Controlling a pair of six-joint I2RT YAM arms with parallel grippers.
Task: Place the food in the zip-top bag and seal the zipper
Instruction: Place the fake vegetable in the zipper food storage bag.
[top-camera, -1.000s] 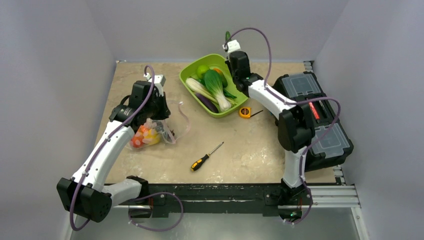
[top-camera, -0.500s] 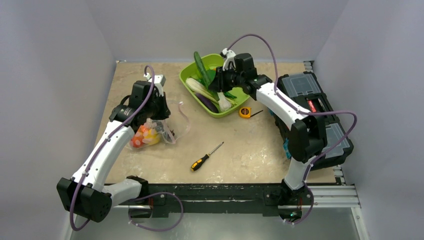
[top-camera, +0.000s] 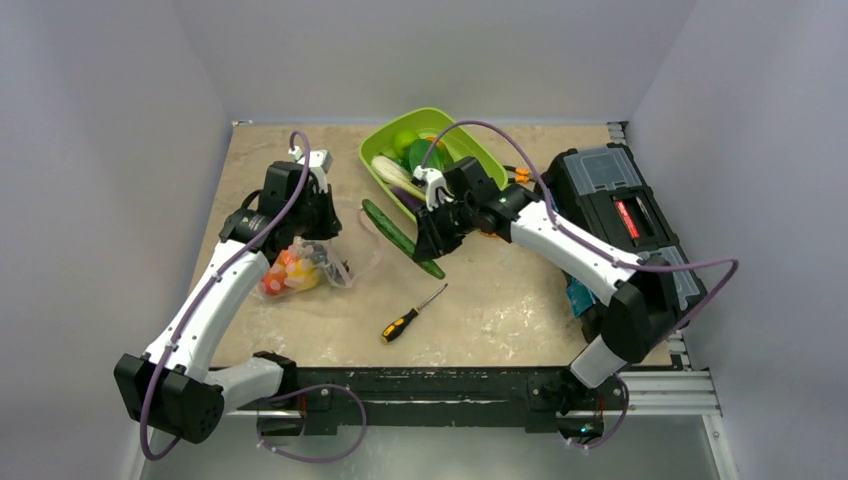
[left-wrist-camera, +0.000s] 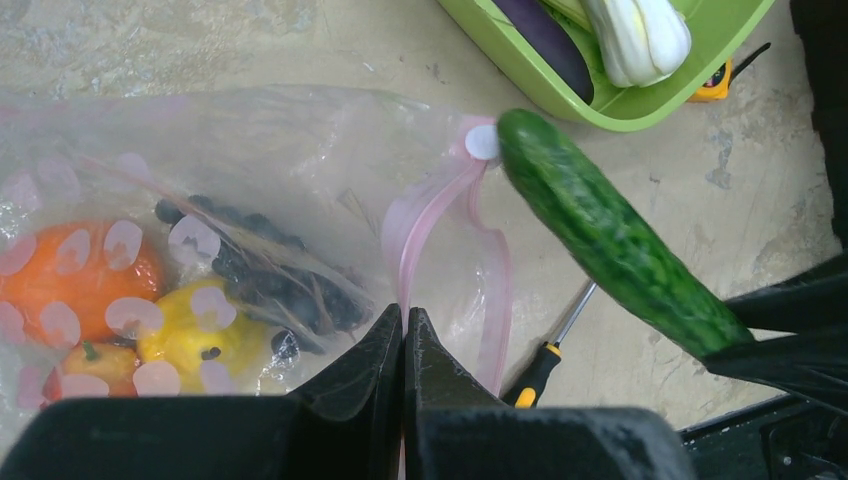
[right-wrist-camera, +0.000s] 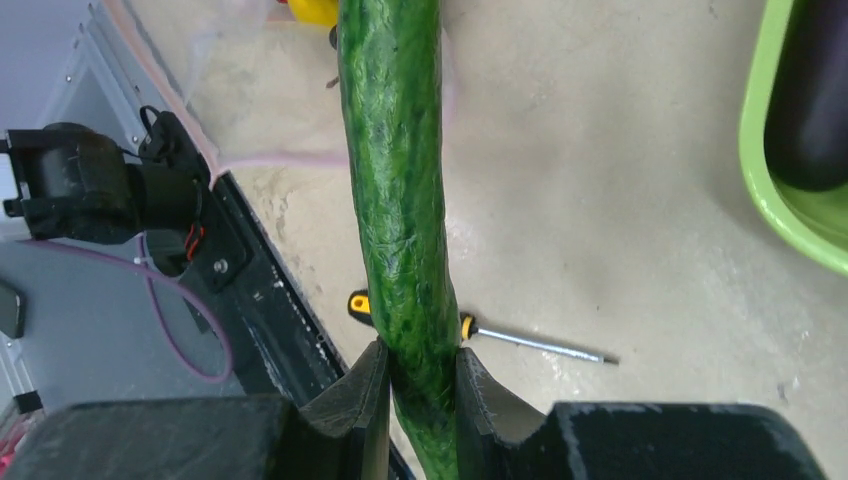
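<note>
The clear zip-top bag (top-camera: 335, 255) lies on the table at the left, holding an orange fruit (left-wrist-camera: 80, 275), a yellow fruit (left-wrist-camera: 200, 335) and dark grapes (left-wrist-camera: 280, 285). My left gripper (top-camera: 305, 222) is shut on the bag's mouth edge (left-wrist-camera: 404, 315), pinching the pink zipper (left-wrist-camera: 430, 215), which loops open. My right gripper (top-camera: 432, 240) is shut on the long green cucumber (top-camera: 385, 228) and holds it above the table, its free end pointing at the bag's mouth. The cucumber also shows in the left wrist view (left-wrist-camera: 610, 235) and, between the fingers, in the right wrist view (right-wrist-camera: 395, 180).
The lime-green tray (top-camera: 368, 163) with more vegetables stands at the back centre. A black-and-yellow screwdriver (top-camera: 410, 315) lies on the table below the cucumber. A black toolbox (top-camera: 625, 215) stands at the right edge.
My right gripper has lifted the cucumber out of the tray and carried it left and nearer, towards the bag's mouth. The left gripper and the bag have not moved.
</note>
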